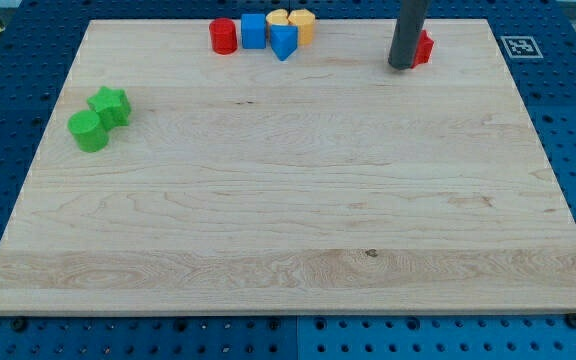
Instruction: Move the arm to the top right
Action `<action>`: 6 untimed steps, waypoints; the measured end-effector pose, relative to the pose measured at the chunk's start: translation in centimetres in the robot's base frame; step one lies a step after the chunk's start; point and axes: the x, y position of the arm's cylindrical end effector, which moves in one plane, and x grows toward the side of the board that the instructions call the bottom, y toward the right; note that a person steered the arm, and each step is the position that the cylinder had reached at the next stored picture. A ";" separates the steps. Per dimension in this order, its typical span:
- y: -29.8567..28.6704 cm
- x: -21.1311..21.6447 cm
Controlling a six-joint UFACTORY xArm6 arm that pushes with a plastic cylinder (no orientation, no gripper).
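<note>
My tip (pixel 402 65) is the lower end of a dark rod near the board's top edge, right of centre. A red block (pixel 424 47) sits right behind it on its right side, partly hidden by the rod; its shape cannot be made out. At the top centre is a cluster: a red cylinder (pixel 223 36), a blue cube (pixel 254 31), a blue pointed block (pixel 284 42), and two yellow blocks (pixel 277 19) (pixel 301 25). At the left, a green star block (pixel 111 105) touches a green cylinder (pixel 89 131).
The wooden board (pixel 288 240) lies on a blue perforated table. A black-and-white marker tag (pixel 519 46) sits just off the board's top right corner.
</note>
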 end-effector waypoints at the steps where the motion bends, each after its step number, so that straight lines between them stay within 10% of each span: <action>1: 1.3 0.0; 6: 9.7 -0.1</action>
